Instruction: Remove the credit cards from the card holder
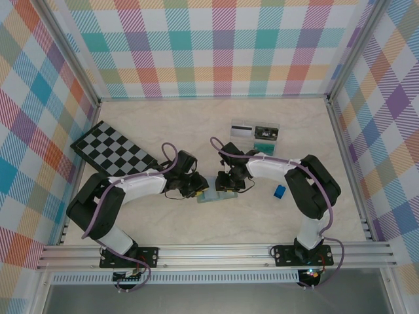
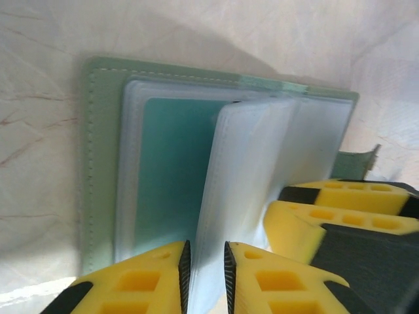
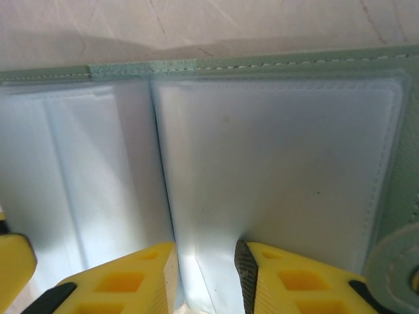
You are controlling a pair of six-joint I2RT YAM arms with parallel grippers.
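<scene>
I am holding my left tool [image 2: 206,278] at the bottom edge of its wrist view. The yellow pads are standing nearly together with a raised clear plastic sleeve leaf [image 2: 243,176] passing between them, but I cannot tell whether they are biting on it. My right tool [image 3: 206,278] is sitting at the bottom of its own view, pads a moderate gap apart over a flat clear sleeve [image 3: 281,170]. I cannot tell whether it is pinching that sleeve or only pressing on it.

Both tools are working on the sage-green folding card holder [image 2: 99,170], which is lying open on the pale marbled bench [image 2: 39,59], at the centre of the top view between the two arms. Left of the raised leaf, a teal-green plastic credit card [image 2: 171,176] is showing through its sleeve.

I am judging the step to be turning the leaf aside to reach that card. To do it well, I am aiming to grip the leaf alone, near its free edge. I am planning to swing it toward the right of the frame rather than pull upward, since a lift would likely drag the light holder off the bench. The right tool should be pinning the right-hand half flat meanwhile.

A pale card with a dark stripe [image 1: 241,129] and a dark card [image 1: 266,133] are lying above centre in the top view, so I am judging the job part done.
</scene>
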